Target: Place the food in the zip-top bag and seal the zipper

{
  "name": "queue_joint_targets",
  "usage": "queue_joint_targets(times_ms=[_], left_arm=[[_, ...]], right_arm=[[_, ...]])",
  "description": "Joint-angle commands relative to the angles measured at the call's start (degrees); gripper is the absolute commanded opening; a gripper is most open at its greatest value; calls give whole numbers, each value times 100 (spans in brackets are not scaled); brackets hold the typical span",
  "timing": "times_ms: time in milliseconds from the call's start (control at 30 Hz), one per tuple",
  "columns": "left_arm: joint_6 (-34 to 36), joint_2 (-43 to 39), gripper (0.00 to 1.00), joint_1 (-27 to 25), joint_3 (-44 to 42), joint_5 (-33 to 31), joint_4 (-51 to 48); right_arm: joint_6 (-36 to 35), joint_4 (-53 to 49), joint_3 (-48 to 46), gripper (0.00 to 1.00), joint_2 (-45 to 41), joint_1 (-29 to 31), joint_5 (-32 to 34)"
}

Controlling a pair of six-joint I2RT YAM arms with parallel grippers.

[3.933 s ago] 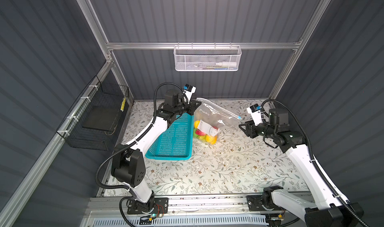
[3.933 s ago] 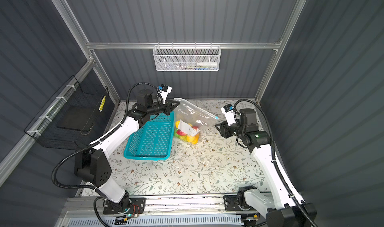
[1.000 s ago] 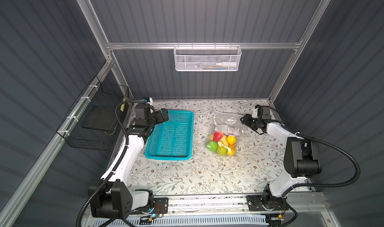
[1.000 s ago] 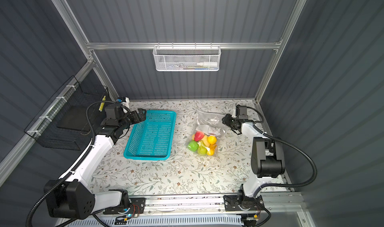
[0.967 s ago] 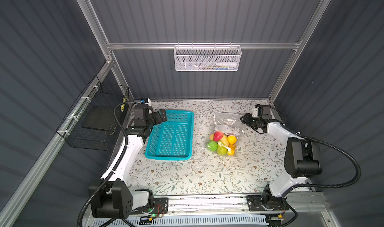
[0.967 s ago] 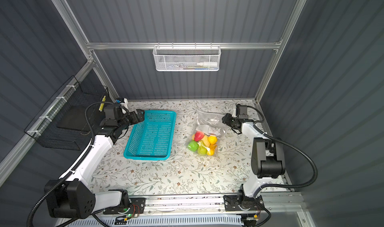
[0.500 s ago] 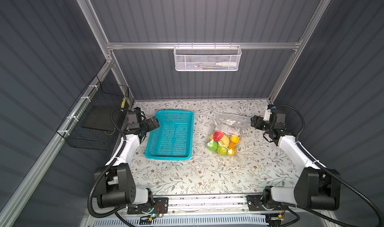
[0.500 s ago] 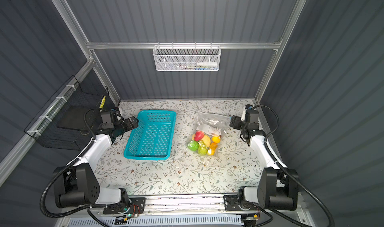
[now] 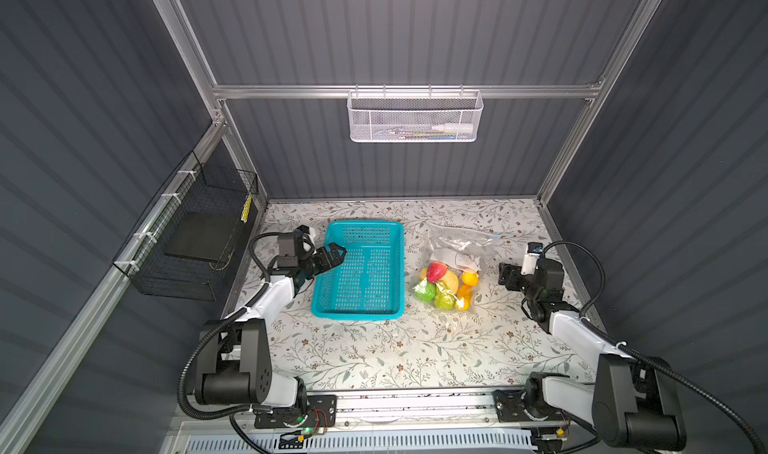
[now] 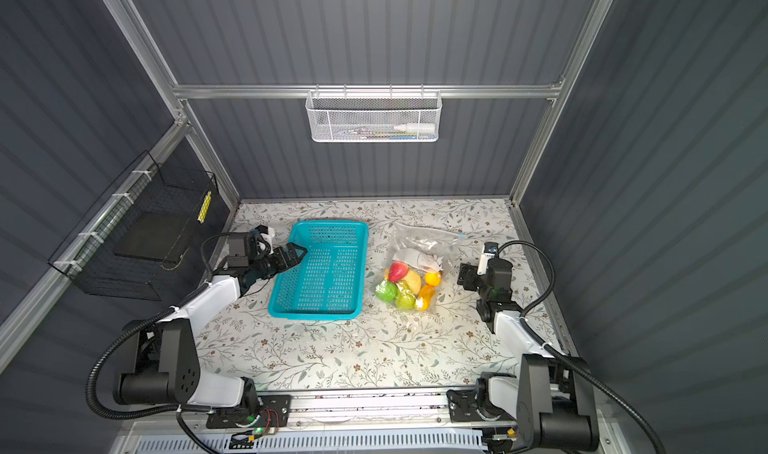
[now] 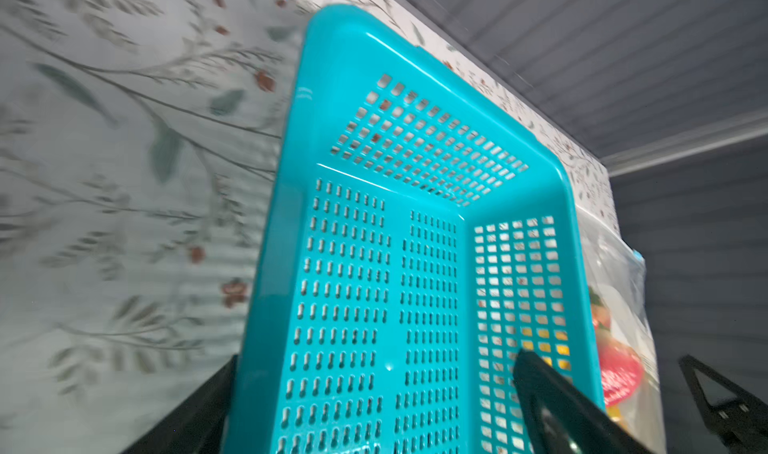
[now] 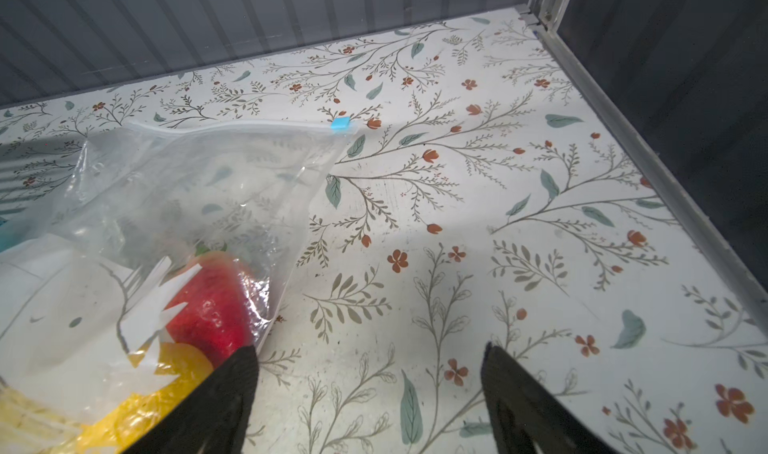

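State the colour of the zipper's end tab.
Blue tab, clearest in the right wrist view.

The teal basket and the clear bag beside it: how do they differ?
The basket is opaque teal with rows of holes; the bag is clear and crinkled. The basket is empty; the bag holds the toy fruits. Both rest on the floral table, side by side.

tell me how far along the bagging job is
Done: the food sits inside the zip-top bag, and the teal basket holds none. The zipper lies flat and looks closed, with its blue tab at one end, though a full seal cannot be confirmed. In hand: nothing. The left claw and right claw are open, off the bag. Still to do: at most checking the seal.
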Motion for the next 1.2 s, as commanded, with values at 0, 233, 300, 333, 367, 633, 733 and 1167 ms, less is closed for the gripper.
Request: queue_joint_targets(times_ms=[0, 233, 300, 333, 367, 633, 733, 1167], left_arm=[[-564, 28, 100, -424, -30, 98, 455], [-40, -86, 100, -520, 458, -768, -25], [340, -124, 100, -491, 651, -1119, -388], [504, -145, 100, -441, 713, -1262, -490], [617, -168, 100, -350, 725, -1369, -565], [1192, -327, 100, 643, 295, -2066, -401], [1631, -256, 100, 696, 78, -2561, -203], [2631, 631, 100, 720, -1573, -2821, 3096]], right_arm=[[-160, 1417, -241, 86, 306, -22, -17], [-313, 2606, -363, 86, 930, -14, -88], [-284, 3391, -644, 87, 1250, -7, -19], [-254, 3904, -779, 87, 1463, -12, 52], [-225, 4024, -835, 87, 1498, -13, 110], [-145, 3482, -593, 97, 1441, -12, 322], [-149, 3365, -568, 99, 1401, -14, 324], [-142, 3422, -581, 99, 1425, -10, 328]])
